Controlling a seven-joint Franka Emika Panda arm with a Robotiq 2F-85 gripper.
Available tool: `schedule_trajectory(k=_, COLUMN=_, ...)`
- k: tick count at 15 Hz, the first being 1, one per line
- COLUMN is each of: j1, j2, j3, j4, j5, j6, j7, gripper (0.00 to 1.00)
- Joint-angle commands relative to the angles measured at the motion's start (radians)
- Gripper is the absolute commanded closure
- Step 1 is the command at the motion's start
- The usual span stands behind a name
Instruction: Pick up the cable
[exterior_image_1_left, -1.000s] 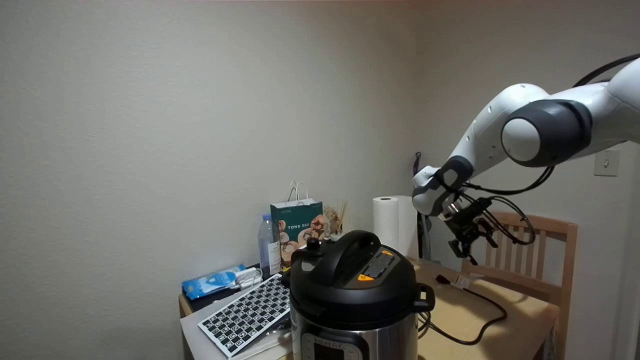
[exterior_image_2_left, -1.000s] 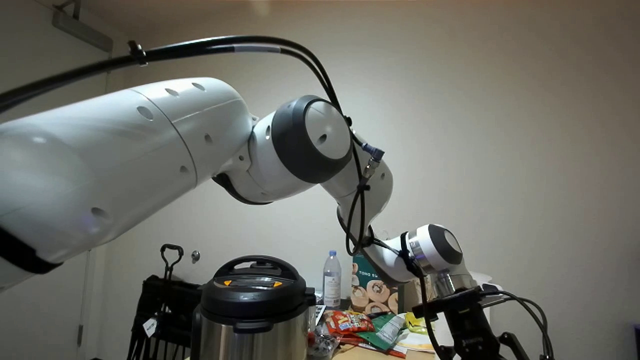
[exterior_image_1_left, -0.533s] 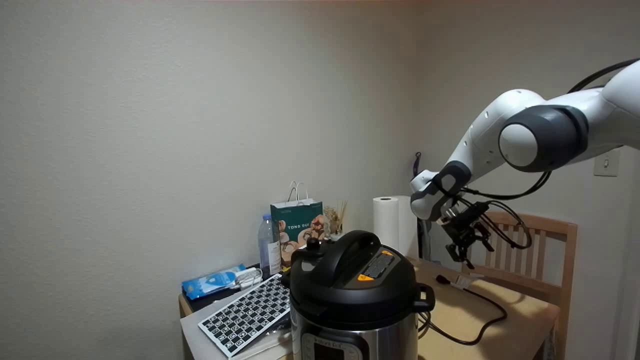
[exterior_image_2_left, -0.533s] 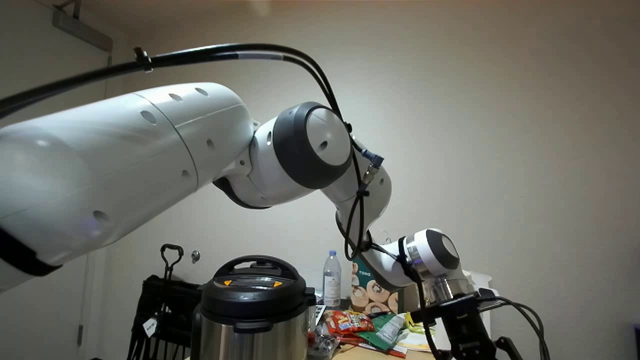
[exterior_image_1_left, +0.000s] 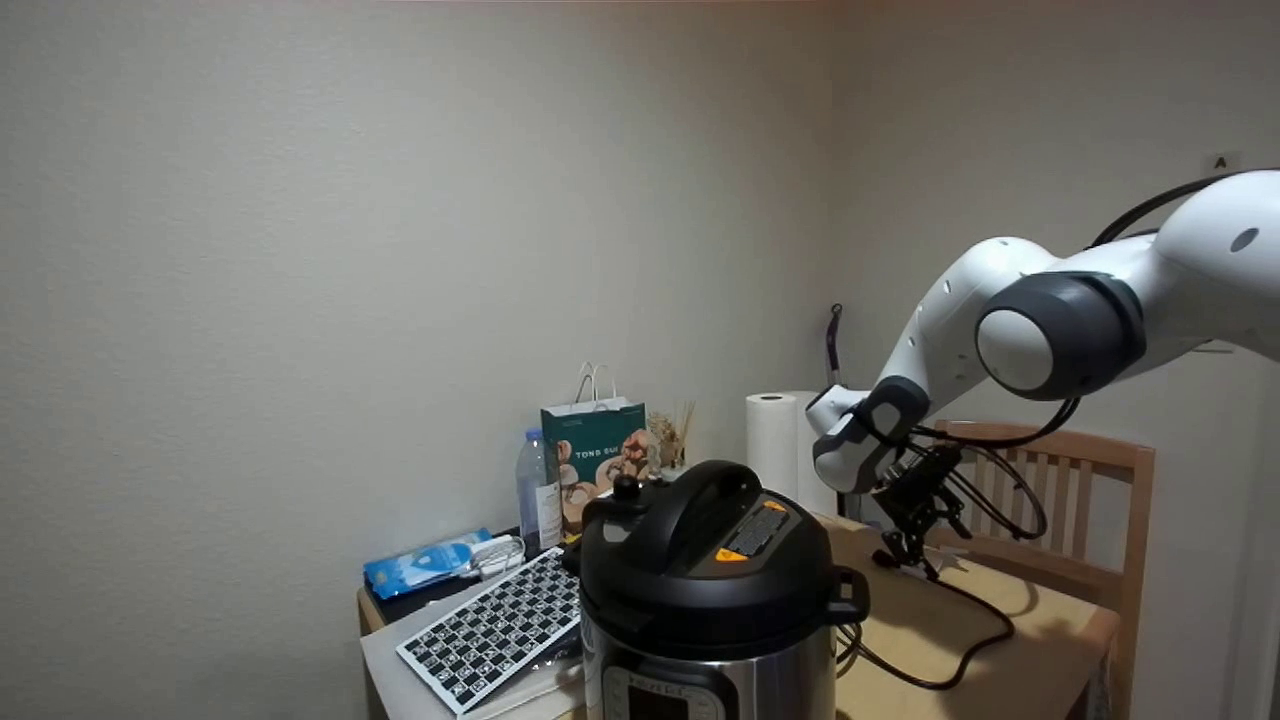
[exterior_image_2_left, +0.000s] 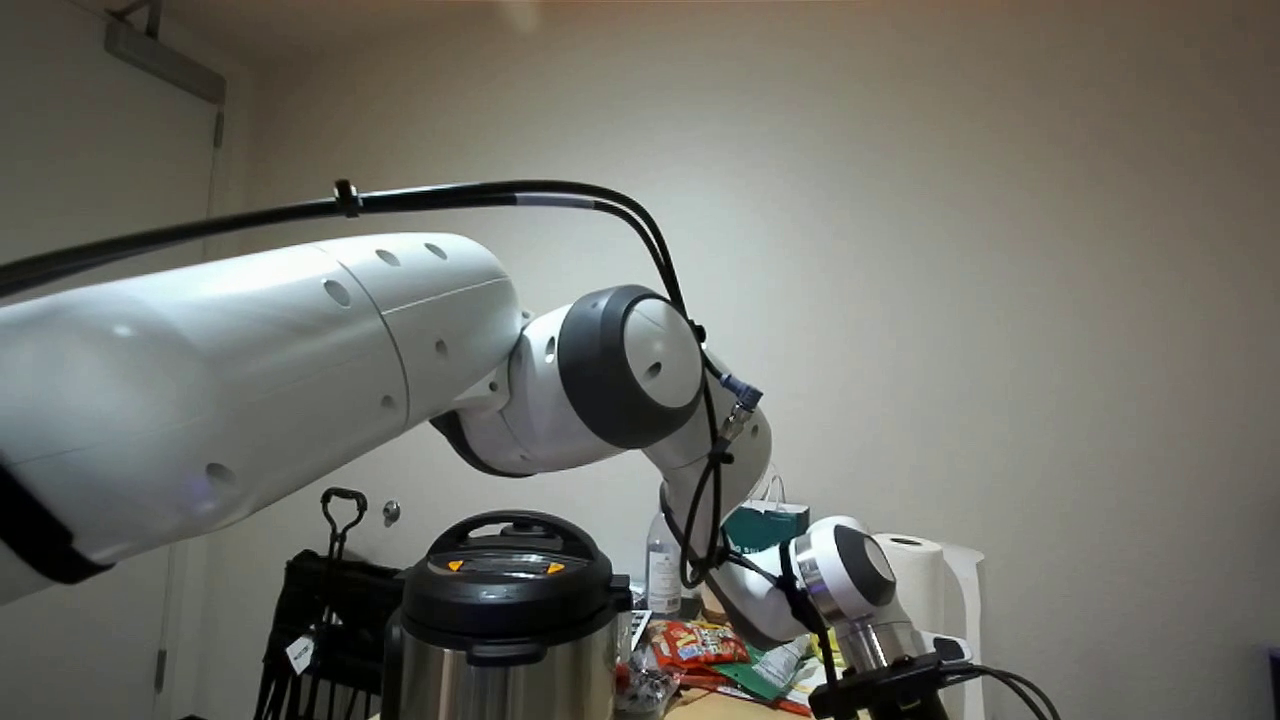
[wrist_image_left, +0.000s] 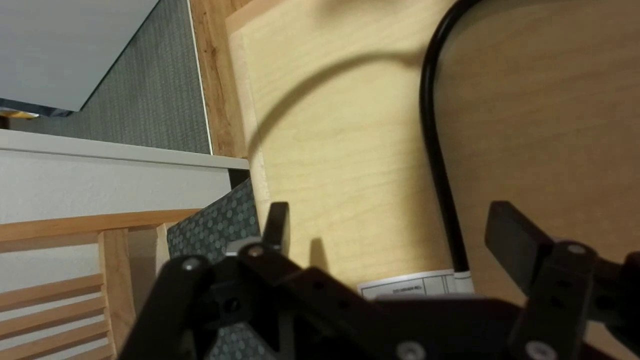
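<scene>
Ok so the gripper is empty, spread wide. Wrist view: cable on the table, top right to lower right, showing between the fingertips, nearer the right-frame one.

In the wrist view, free room lies between the wide-parted jaws of the black two-fingered tool, the thin black cable showing there with bare, pale wooden desk on both sides. In an exterior view, the round black-lidded steel cooker blocks the foreground; a slatted wooden chair back rises beyond the desk.
</scene>
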Motion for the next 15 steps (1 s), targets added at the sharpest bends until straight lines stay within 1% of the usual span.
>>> schedule_trajectory(k=1, j1=0.006, j2=0.011, j3=-0.012, j4=0.013, j5=0.013, j6=-0.002, j7=-0.008, gripper=0.00)
schedule_trajectory(k=3, j1=-0.003, j2=0.032, j3=-0.004, j4=0.036, j5=0.016, j6=-0.015, j7=-0.038, gripper=0.00)
schedule_trajectory(k=4, j1=-0.004, j2=0.044, j3=-0.003, j4=0.048, j5=0.017, j6=-0.028, j7=-0.043, gripper=0.25)
schedule_trajectory(k=5, j1=-0.005, j2=0.055, j3=-0.003, j4=0.059, j5=0.017, j6=-0.038, j7=-0.048, gripper=0.27)
schedule_trajectory(k=6, j1=-0.007, j2=0.066, j3=-0.002, j4=0.071, j5=0.018, j6=-0.047, j7=-0.055, gripper=0.32)
schedule_trajectory(k=7, j1=-0.011, j2=0.079, j3=0.001, j4=0.085, j5=0.020, j6=-0.058, j7=-0.067, gripper=0.40)
schedule_trajectory(k=9, j1=-0.015, j2=0.105, j3=0.002, j4=0.116, j5=0.020, j6=-0.077, j7=-0.093, gripper=0.51)
schedule_trajectory(k=10, j1=-0.019, j2=0.117, j3=0.004, j4=0.135, j5=0.023, j6=-0.095, j7=-0.109, gripper=0.58)
schedule_trajectory(k=13, j1=-0.032, j2=0.147, j3=0.007, j4=0.195, j5=0.031, j6=-0.159, j7=-0.152, gripper=0.75)
schedule_trajectory(k=15, j1=-0.037, j2=0.170, j3=0.004, j4=0.240, j5=0.036, j6=-0.214, j7=-0.154, gripper=0.88)
